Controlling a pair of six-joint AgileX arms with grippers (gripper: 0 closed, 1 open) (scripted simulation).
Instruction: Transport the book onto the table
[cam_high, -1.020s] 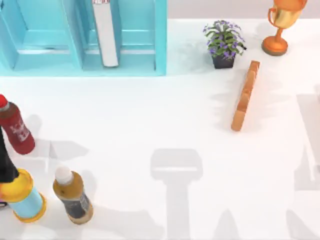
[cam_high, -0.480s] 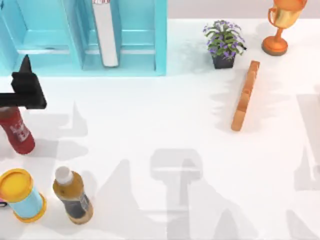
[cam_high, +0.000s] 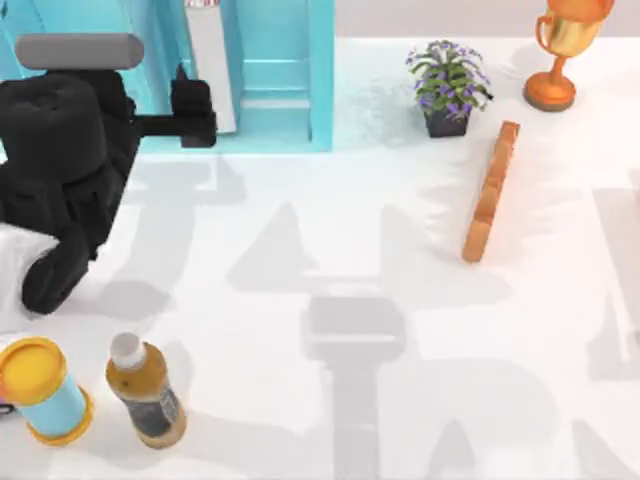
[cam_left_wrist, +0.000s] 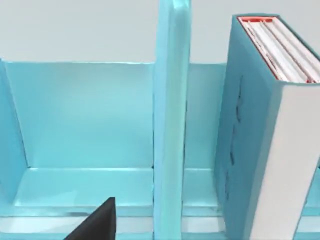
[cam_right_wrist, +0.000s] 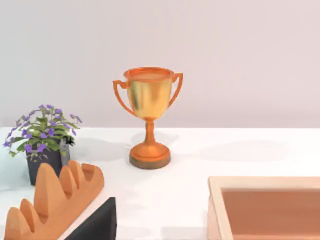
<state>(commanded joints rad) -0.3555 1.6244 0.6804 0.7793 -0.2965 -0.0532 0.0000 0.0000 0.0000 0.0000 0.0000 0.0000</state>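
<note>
The book (cam_high: 210, 65) stands upright in the blue shelf unit (cam_high: 320, 75) at the back left, its white page edge facing up. In the left wrist view the book (cam_left_wrist: 270, 135) stands close ahead in the compartment beyond a divider (cam_left_wrist: 170, 125), teal cover and white pages showing. My left gripper (cam_high: 195, 110) reaches out from the black arm to the shelf's front, just left of the book and not touching it. It is open; one finger (cam_left_wrist: 100, 222) shows in the wrist view. The white table (cam_high: 300, 230) spreads in front. A finger (cam_right_wrist: 100, 220) of my open right gripper shows in the right wrist view.
A potted plant (cam_high: 448, 85), a gold trophy (cam_high: 560, 50) and a ridged orange slab (cam_high: 490, 190) stand at the back right. A yellow-capped can (cam_high: 40, 390) and a brown bottle (cam_high: 145, 390) sit at the front left. A wooden tray (cam_right_wrist: 265, 207) lies near the right gripper.
My left arm has swung from the front left edge up and rightward to the shelf front beside the book. It now covers the red bottle.
</note>
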